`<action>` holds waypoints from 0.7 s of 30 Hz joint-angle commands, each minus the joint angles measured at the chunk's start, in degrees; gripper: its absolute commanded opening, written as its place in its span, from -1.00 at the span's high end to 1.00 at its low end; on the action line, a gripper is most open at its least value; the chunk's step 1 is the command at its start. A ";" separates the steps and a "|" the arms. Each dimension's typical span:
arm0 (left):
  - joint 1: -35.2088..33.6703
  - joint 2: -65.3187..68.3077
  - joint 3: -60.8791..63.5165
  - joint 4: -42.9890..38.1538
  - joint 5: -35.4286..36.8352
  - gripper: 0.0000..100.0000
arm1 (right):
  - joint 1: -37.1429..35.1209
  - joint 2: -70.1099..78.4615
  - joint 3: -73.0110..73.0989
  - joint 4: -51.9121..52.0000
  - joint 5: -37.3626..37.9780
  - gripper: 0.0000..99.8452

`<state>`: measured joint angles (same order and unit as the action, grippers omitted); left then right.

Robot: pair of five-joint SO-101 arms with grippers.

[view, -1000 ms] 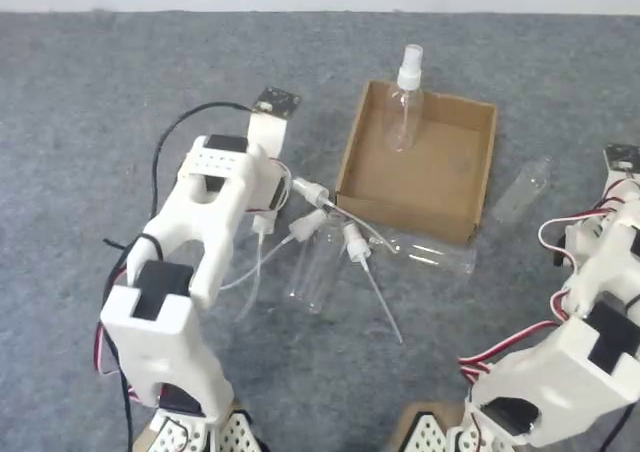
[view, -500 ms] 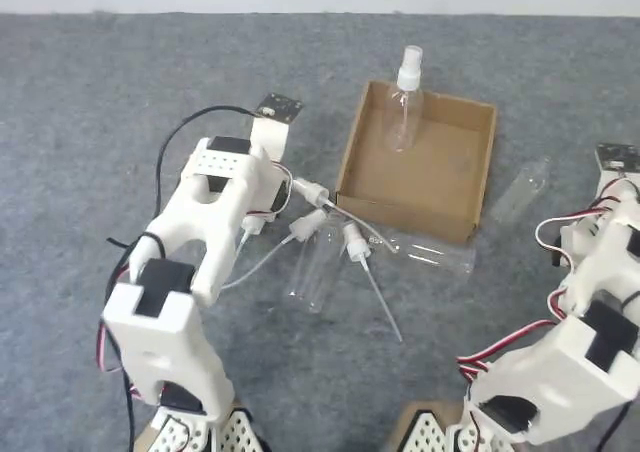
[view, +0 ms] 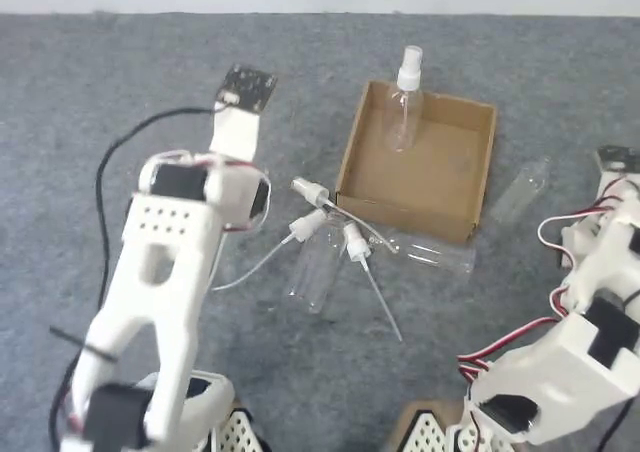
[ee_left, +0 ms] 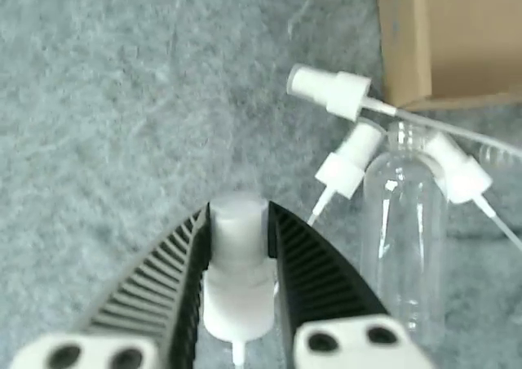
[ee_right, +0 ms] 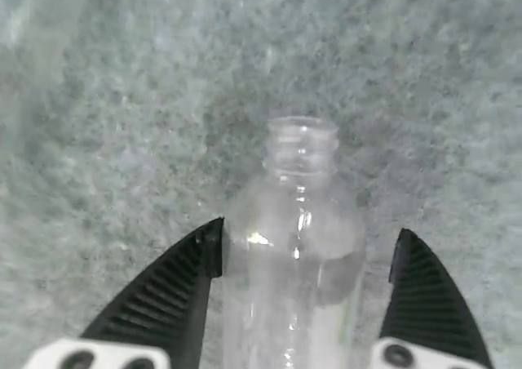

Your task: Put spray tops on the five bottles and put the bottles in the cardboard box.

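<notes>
My left gripper (ee_left: 236,215) is shut on a white spray top (ee_left: 236,263), held above the grey carpet, left of the cardboard box (view: 410,212). Three loose spray tops (ee_left: 330,91) (ee_left: 351,161) (ee_left: 457,173) lie beside a clear bottle (ee_left: 404,222) in front of the box's left corner. My right gripper (ee_right: 310,232) is open, one finger on each side of a topless clear bottle (ee_right: 298,222) (view: 522,190), which lies right of the box. One bottle with a spray top (view: 405,102) leans in the box's back left corner.
Another clear bottle (view: 430,254) lies along the box's front wall. Long dip tubes (view: 380,302) trail from the loose spray tops over the carpet. The left arm (view: 165,262) stands tall over the left side, and the right arm (view: 590,312) is at the right edge.
The left arm has risen and swung back from the pile with the spray top in its gripper. The right arm has stayed almost still.
</notes>
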<state>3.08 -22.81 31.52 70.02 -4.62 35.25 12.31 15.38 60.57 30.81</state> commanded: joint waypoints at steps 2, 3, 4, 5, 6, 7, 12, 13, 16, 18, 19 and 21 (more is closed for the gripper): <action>-0.35 -9.49 6.90 -4.75 0.53 0.98 | -0.66 -1.19 -11.60 9.19 0.62 0.47; -0.35 -10.64 8.75 -5.89 0.53 0.98 | -0.66 -1.19 -13.63 10.86 0.62 0.47; -0.35 -11.78 10.59 -7.12 0.53 0.98 | -0.66 -1.01 -15.38 12.09 0.62 0.47; -0.35 -12.66 12.26 -8.09 0.53 0.98 | -0.66 -0.92 -16.79 13.14 0.62 0.47; -0.35 -13.36 13.76 -9.05 0.53 0.98 | -0.66 -0.75 -17.67 14.20 1.23 0.47; -0.35 -13.98 14.99 -9.76 0.44 0.98 | -0.66 -0.57 -17.93 15.34 3.08 0.47; -0.35 -15.38 17.10 -10.64 0.44 0.98 | -0.57 -0.40 -17.41 18.86 8.88 0.47; -0.35 -15.38 17.10 -10.64 0.44 0.98 | -0.75 -0.40 -17.05 18.86 8.88 0.47; -0.35 -15.38 17.19 -10.64 0.44 0.98 | -2.33 -0.40 -14.51 18.86 8.88 0.47; -0.35 -15.38 17.27 -10.64 0.35 0.98 | -3.56 -0.40 -12.66 18.59 8.53 0.47; -0.35 -15.38 17.27 -10.64 0.35 0.98 | -3.91 -0.40 -11.78 17.98 8.44 0.47; -0.35 -15.38 17.36 -10.64 0.35 0.98 | -4.18 -0.40 -9.85 15.87 6.42 0.47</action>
<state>3.08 -35.65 48.84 60.62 -4.62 32.09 12.31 4.57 78.51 38.73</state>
